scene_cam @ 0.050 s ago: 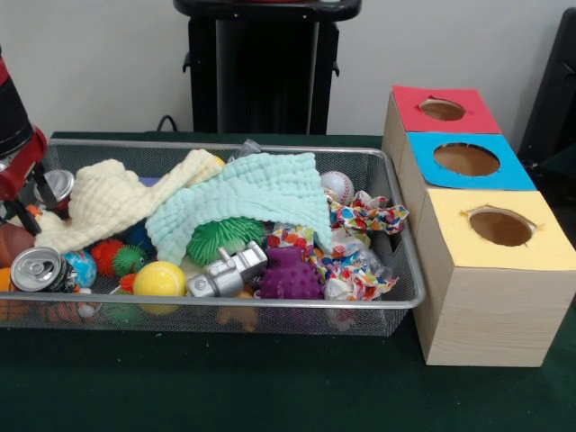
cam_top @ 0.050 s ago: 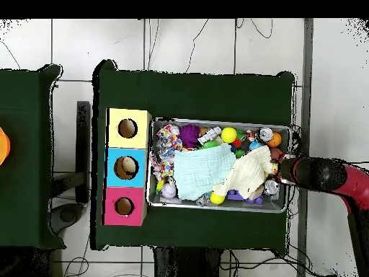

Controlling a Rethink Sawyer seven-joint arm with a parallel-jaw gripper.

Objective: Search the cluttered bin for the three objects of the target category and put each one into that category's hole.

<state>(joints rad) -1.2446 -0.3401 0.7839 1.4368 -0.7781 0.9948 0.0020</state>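
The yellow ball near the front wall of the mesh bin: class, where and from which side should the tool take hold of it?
Grip the yellow ball across its widest part, coming straight down from above. Its top is bare, while the mesh bin wall, a spiky ball and a silver toy crowd its sides, so a sideways approach looks blocked.

A red and black arm (cam_top @ 0.050 s ago: 328, 175) is seen, built of thick rounded segments. A glossy black cylindrical section sits just behind the claw (scene_cam @ 0.050 s ago: 18, 202), followed by a bright red casing further back. Near the claw, thin black cables and a red housing (scene_cam @ 0.050 s ago: 20, 171) are visible. The claw's fingers can be made out.
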